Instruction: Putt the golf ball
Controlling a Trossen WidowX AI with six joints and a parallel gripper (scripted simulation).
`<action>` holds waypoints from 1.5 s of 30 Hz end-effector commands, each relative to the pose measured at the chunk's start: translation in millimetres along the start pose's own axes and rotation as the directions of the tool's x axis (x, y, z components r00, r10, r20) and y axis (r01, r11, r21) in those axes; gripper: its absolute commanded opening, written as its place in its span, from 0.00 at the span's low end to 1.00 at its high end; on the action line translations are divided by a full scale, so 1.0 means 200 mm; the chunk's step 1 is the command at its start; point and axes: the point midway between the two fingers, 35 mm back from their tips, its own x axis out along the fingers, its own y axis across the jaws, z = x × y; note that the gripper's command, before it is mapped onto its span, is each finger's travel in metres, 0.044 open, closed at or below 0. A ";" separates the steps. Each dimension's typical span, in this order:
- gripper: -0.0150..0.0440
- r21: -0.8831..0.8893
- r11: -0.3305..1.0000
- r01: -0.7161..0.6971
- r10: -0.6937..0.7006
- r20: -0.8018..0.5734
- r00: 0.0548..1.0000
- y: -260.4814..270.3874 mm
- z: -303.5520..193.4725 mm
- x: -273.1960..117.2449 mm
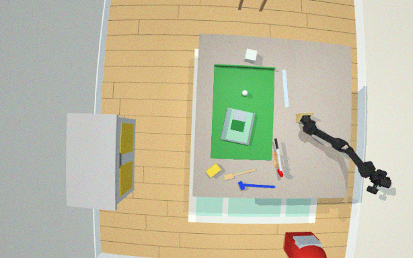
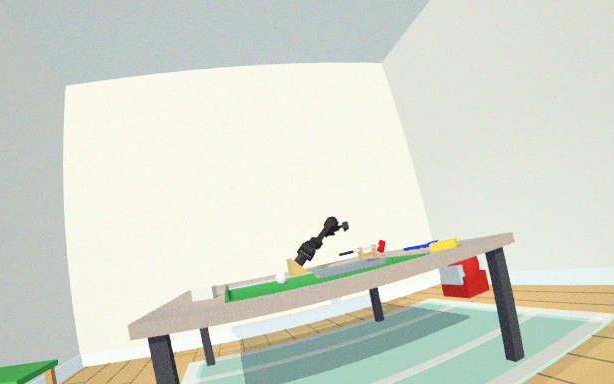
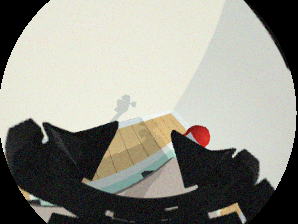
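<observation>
One red-headed putter (image 1: 279, 158) (image 2: 381, 246) lies across two wooden supports (image 1: 275, 159) (image 2: 361, 253) beside the flat green mat (image 1: 222, 101) (image 2: 251, 291) — one smooth white ball (image 1: 245, 93) (image 2: 281, 279) on it — while the gripper (image 1: 385, 181) (image 2: 331, 223) (image 3: 145, 128) stands spread and unladen, its wrist-view edges cropped by black.

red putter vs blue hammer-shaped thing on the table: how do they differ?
The red-headed putter is propped on a wooden stand; the blue hammer-shaped thing lies on the tabletop.
The putter has a white shaft and black grip; the blue thing is blue throughout.
Both are long-handled, and neither is held.
</observation>
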 end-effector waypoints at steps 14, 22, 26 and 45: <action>1.00 0.130 0.937 0.326 -0.348 0.227 0.910 -0.72 0.37 -0.36; 1.00 0.287 0.781 0.555 -0.624 0.301 0.722 -1.25 0.51 -0.80; 1.00 0.373 0.670 0.642 -0.742 0.297 0.602 -1.49 0.51 -1.05; 1.00 0.758 -0.057 0.649 -0.998 -0.058 -0.020 -2.17 0.04 -2.45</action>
